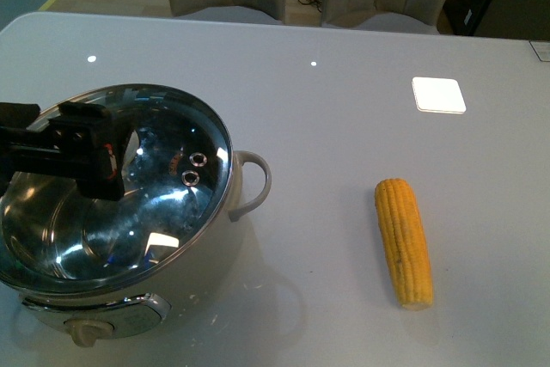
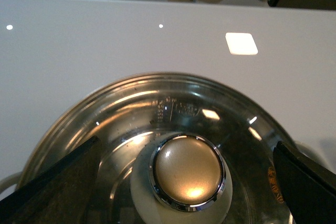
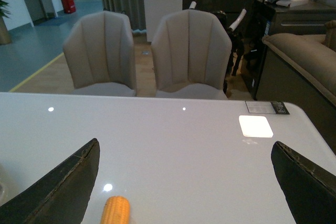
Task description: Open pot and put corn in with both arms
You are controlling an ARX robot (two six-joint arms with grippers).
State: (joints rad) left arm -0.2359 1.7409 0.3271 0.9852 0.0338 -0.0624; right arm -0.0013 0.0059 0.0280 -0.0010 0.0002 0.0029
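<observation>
Nearest, at the left edge of the table (image 1: 344, 126), stands the pot (image 1: 202, 251), its beige knob (image 1: 86, 331) facing the robot and one looped handle (image 1: 256, 180) sticking out to the right. The glass lid (image 1: 163, 195) covers the pot's mouth; I cannot tell whether it sits quite flat. The pot is therefore not yet open, and the step in hand is the first one, taking off the lid.

The left gripper (image 2: 186, 144) hangs over the middle of the lid. In the left wrist view its two fingers (image 2: 58, 182) stand wide apart, one on each side of the round metal lid knob (image 2: 186, 171), and neither touches it. The knob lies squarely between them, so the aim looks good.

To the right of the pot and well apart from it, the corn (image 1: 404, 242) lies flat on the bare table, running near to far with its blunt end towards the robot. The right gripper (image 3: 186, 148) does not show in the front view. Its own camera shows its jaws spread wide and holding nothing, with one end of the cob just in sight below them.

As I judge it, the left arm next has to come down, close on the knob, lift the lid straight up and carry it aside. The right arm then has to drop lower and centre itself across the cob before closing.

Farther off, a white square patch (image 1: 438, 94) shows on the table, and two padded chairs (image 3: 100, 51) stand behind the far edge.
</observation>
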